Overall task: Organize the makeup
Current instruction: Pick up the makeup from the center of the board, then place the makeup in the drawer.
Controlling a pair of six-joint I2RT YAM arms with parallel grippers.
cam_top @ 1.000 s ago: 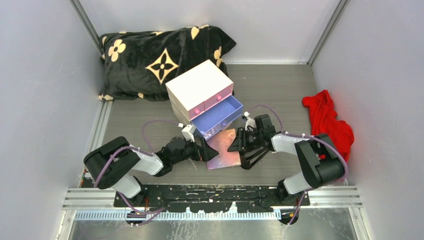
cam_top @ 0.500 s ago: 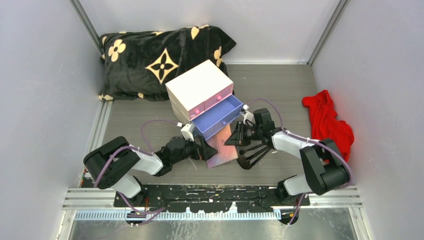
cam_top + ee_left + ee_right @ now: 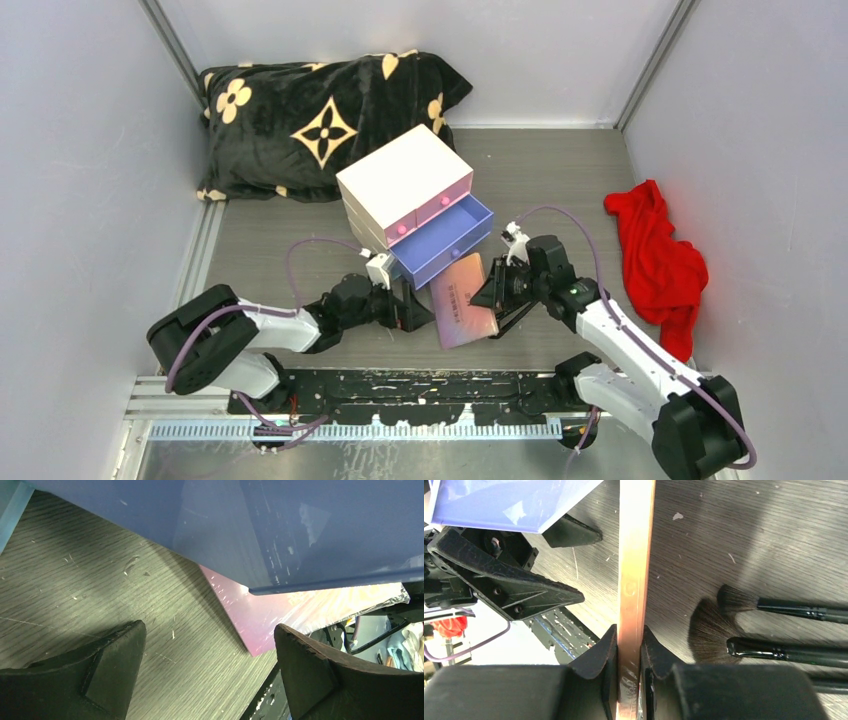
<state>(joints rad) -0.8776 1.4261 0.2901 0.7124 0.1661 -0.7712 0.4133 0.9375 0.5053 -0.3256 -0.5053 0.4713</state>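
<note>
Pinching the pink palette (image 3: 463,300) by its edge, the right claw (image 3: 629,632) has lifted it just in front of the blue drawer (image 3: 447,236), ready to go in; the left claw (image 3: 209,655) waits there, spread wide.

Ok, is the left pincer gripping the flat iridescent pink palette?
No, the left pincer is open, its black fingers wide apart over the grey wood-grain table, the flat iridescent pink palette beyond their tips.
</note>
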